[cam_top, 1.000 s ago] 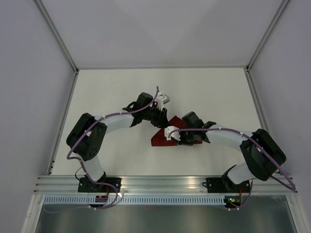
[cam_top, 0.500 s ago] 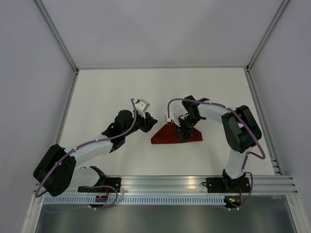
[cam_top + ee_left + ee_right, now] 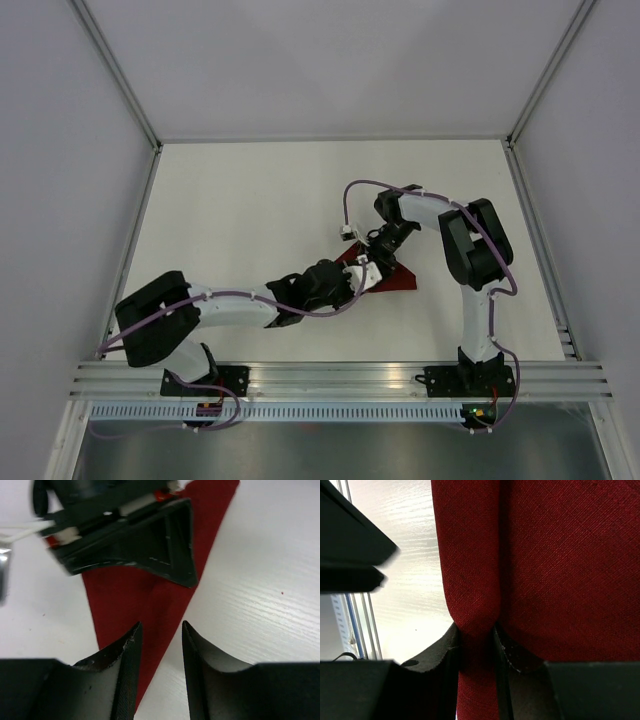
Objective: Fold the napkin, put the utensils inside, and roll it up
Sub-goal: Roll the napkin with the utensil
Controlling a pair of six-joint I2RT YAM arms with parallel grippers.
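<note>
The dark red napkin (image 3: 398,281) lies folded into a triangle on the white table. My right gripper (image 3: 378,250) comes in from the far side and is shut on a raised fold of the napkin (image 3: 560,555); the cloth fills the gap at the right gripper (image 3: 476,630). My left gripper (image 3: 364,274) reaches in low from the near left. In its wrist view the left gripper (image 3: 161,625) is open over the napkin's (image 3: 150,600) tapering edge, with nothing pinched, and the right gripper's fingers (image 3: 150,545) sit just beyond. The utensils are out of view.
The white table (image 3: 250,200) is bounded by white walls on three sides. An aluminium rail (image 3: 330,375) carrying both arm bases runs along the near edge. Purple cables loop over both arms. The left gripper shows as a dark blur (image 3: 350,545) in the right wrist view.
My left gripper has moved a little toward the near side and stayed at about the same height. The right arm's elbow has moved back while its gripper stays on the cloth.
</note>
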